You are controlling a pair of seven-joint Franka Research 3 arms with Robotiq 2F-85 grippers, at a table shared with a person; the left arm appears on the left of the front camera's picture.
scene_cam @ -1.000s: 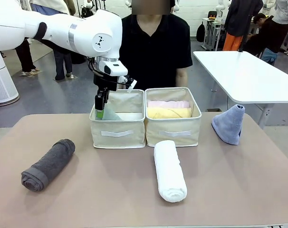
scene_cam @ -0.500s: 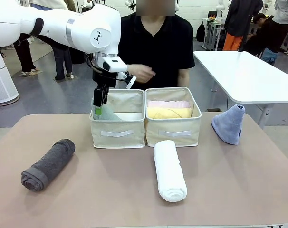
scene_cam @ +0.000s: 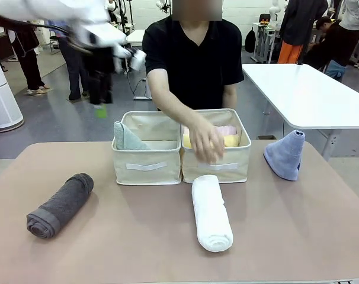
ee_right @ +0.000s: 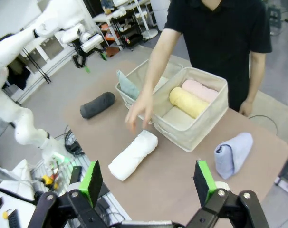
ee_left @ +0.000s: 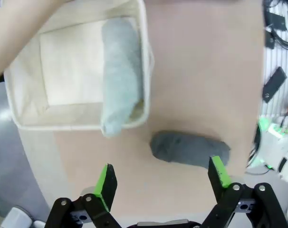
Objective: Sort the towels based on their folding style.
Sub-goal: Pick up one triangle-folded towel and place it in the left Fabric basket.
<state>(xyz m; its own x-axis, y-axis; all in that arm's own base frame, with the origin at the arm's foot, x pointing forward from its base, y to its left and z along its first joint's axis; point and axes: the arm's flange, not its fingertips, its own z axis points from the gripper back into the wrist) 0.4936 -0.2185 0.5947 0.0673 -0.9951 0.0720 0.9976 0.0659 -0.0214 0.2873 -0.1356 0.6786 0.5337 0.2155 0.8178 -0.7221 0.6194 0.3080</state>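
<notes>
Left fingers (ee_left: 106, 183) and right fingers (ee_right: 92, 183) both gape empty. Pale mint terry cone (scene_cam: 127, 138) sits in the left beige fabric bin (scene_cam: 123, 170); white rolled towel (scene_cam: 211, 213), dark grey roll (scene_cam: 60, 205) and lavender cone (scene_cam: 285, 155) lie on the counter (scene_cam: 138, 248).

mint towel (ee_left: 119, 85) in bin (ee_left: 63, 124) | grey roll (ee_left: 189, 149) on table (ee_left: 201, 71) | pincer (ee_left: 162, 175) spread

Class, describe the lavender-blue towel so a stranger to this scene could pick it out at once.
Find the two beige bins at the middle of the table. To the robot's right of them, near the edge, stands the lavender-blue towel. It is a cone; the grey towel and white towel on the tabletop are rolls.
</notes>
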